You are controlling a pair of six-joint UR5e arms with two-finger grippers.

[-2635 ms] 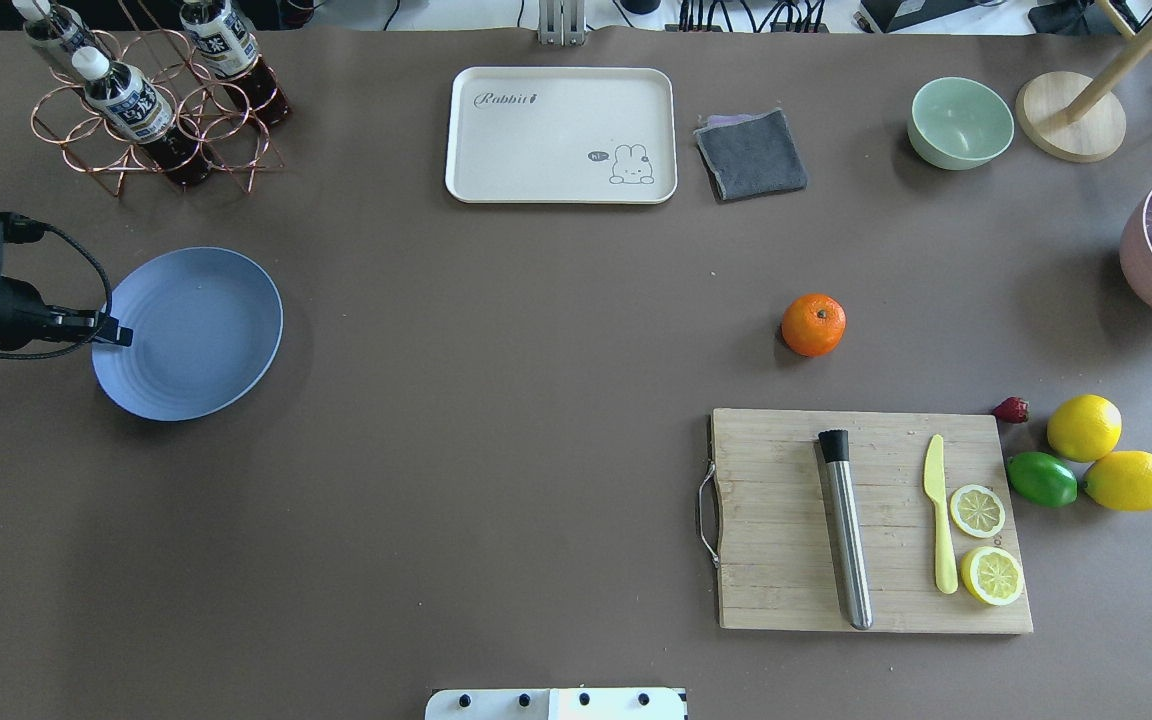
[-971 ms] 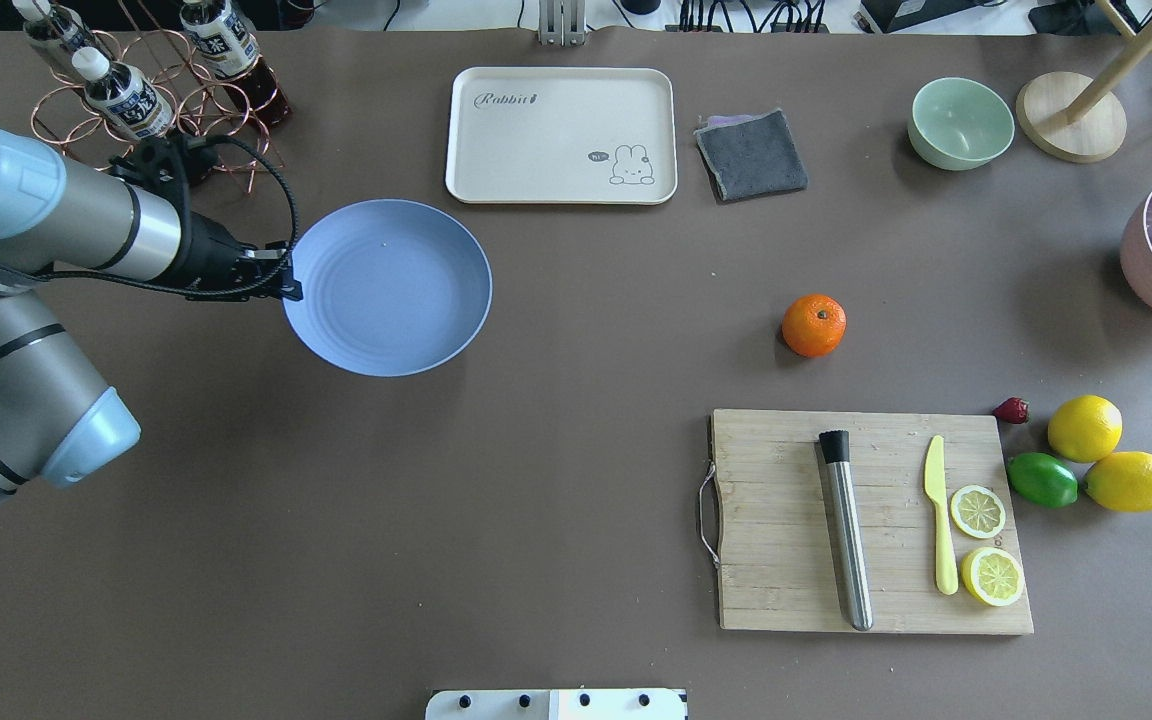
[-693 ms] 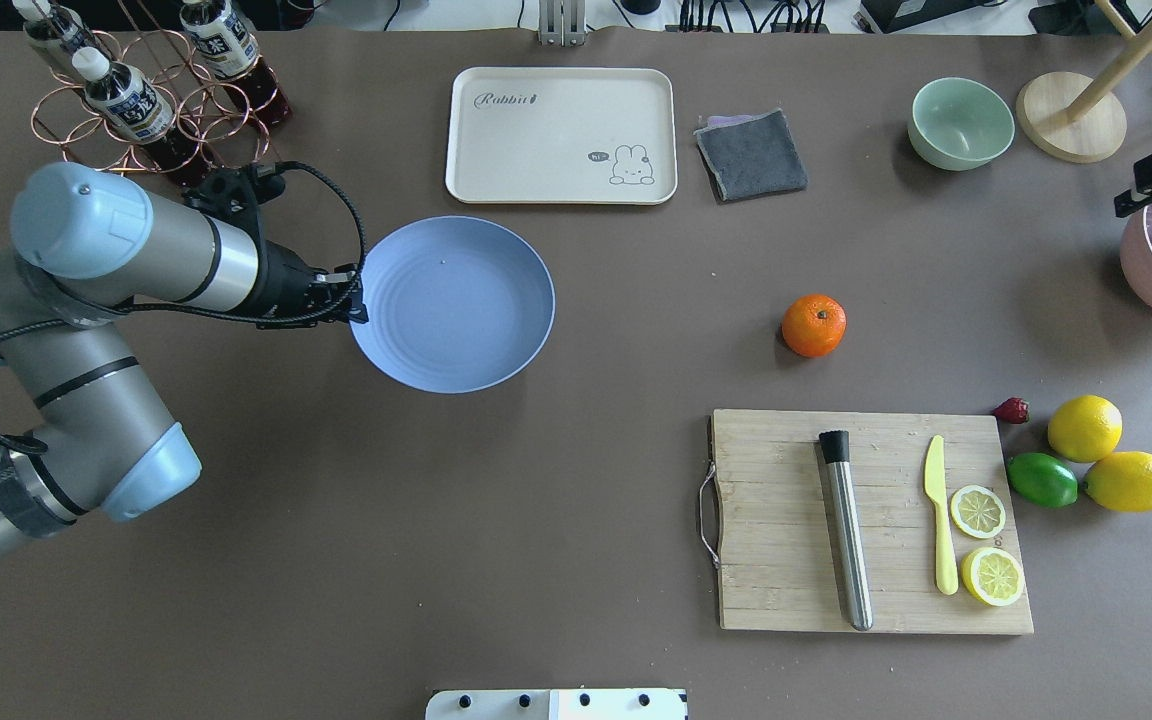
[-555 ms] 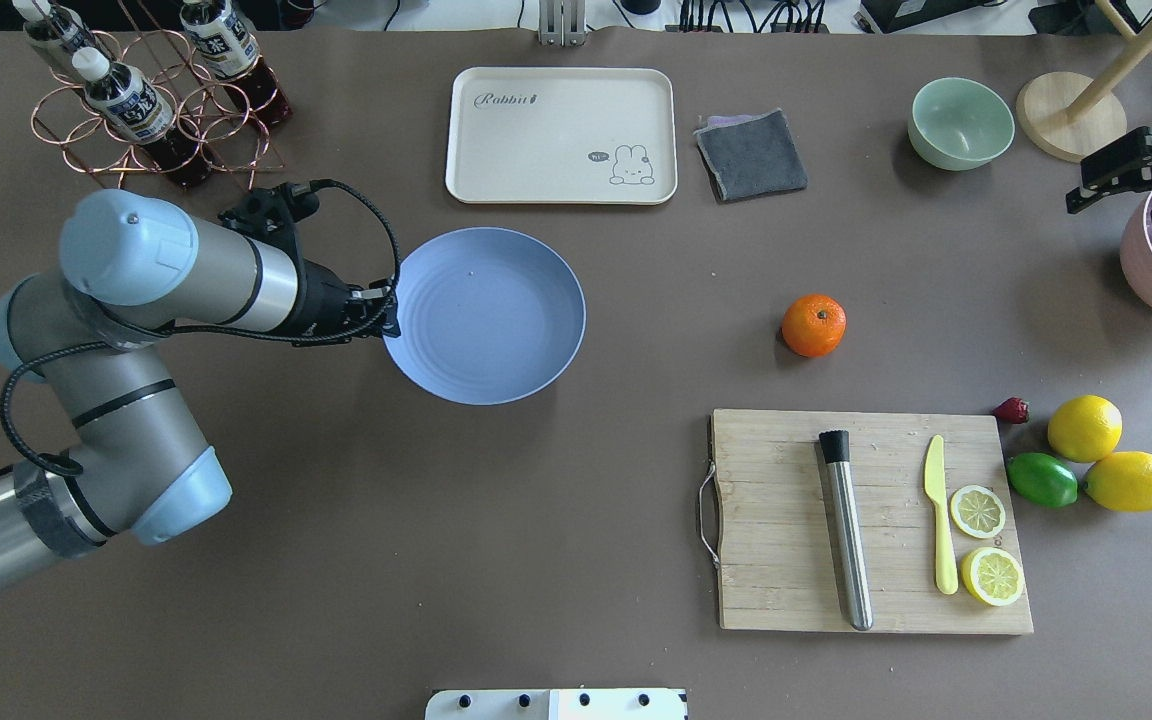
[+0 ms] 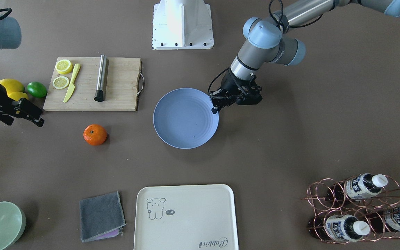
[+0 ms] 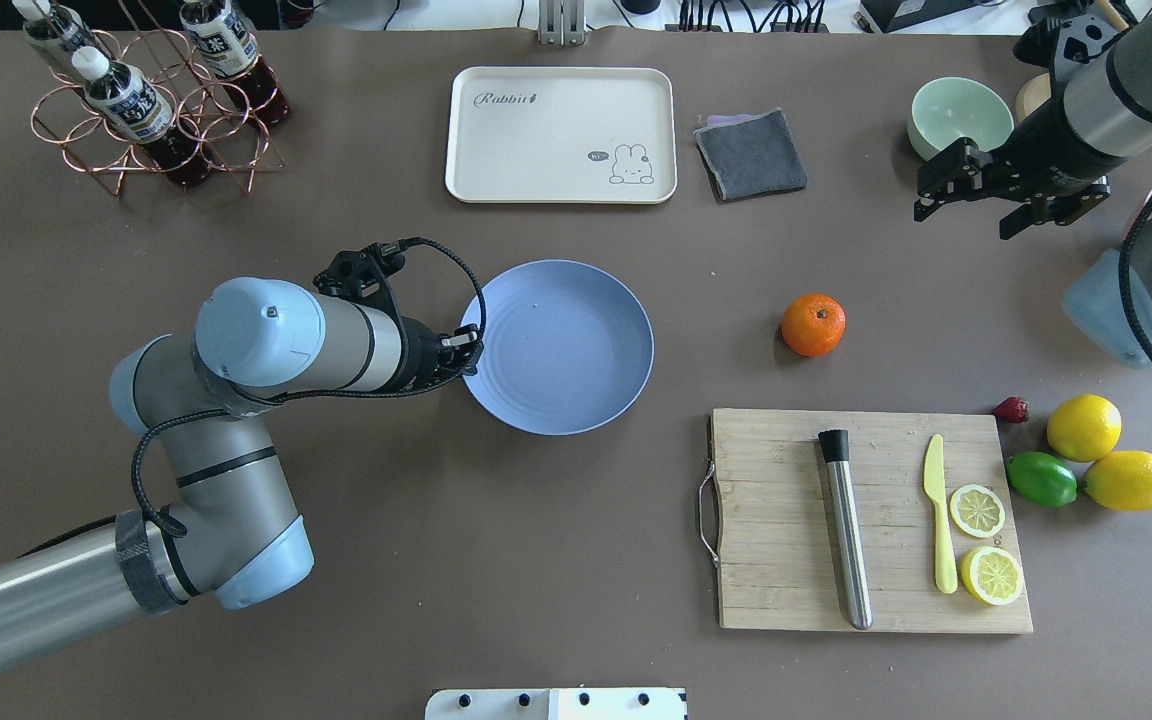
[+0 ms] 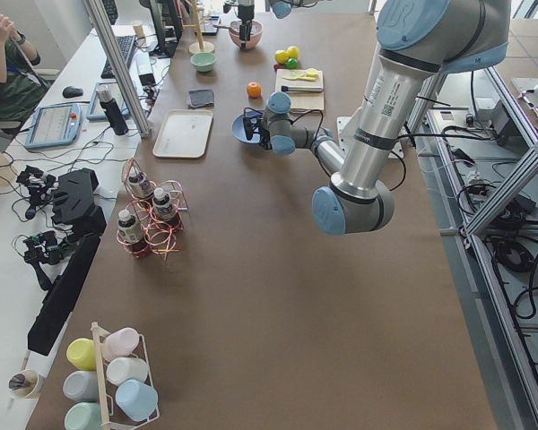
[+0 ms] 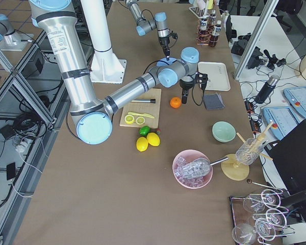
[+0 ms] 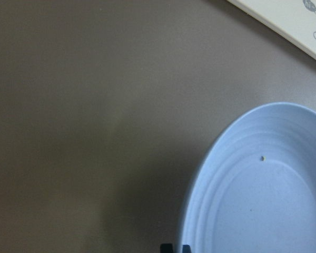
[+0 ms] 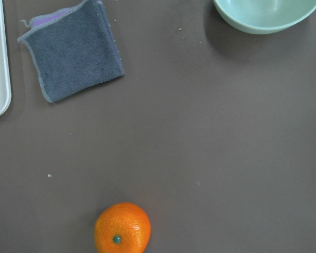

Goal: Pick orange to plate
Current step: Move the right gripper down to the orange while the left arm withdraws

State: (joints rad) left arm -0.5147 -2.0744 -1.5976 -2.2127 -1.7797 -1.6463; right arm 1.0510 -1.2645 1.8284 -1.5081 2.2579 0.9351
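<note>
The light-blue plate (image 6: 556,347) lies near the table's middle, and my left gripper (image 6: 471,345) is shut on its left rim. In the front-facing view the same grip shows at the plate's (image 5: 185,118) right edge, under the left gripper (image 5: 214,106). The left wrist view holds the plate (image 9: 253,200) low and to the right. The orange (image 6: 813,324) sits on the bare table to the plate's right, untouched. My right gripper (image 6: 966,212) hangs open and empty, farther back and to the right of the orange. The right wrist view has the orange (image 10: 122,229) at its bottom edge.
A cutting board (image 6: 776,520) with a steel muddler (image 6: 845,528), yellow knife and lemon slices lies in front of the orange. Lemons (image 6: 1084,427) and a lime (image 6: 1041,479) sit right of it. At the back stand a cream tray (image 6: 561,135), grey cloth (image 6: 751,153), green bowl (image 6: 958,120) and bottle rack (image 6: 146,90).
My left arm has carried the plate from the table's left side rightward to near the middle. My right arm has come in from the right edge toward the orange.
</note>
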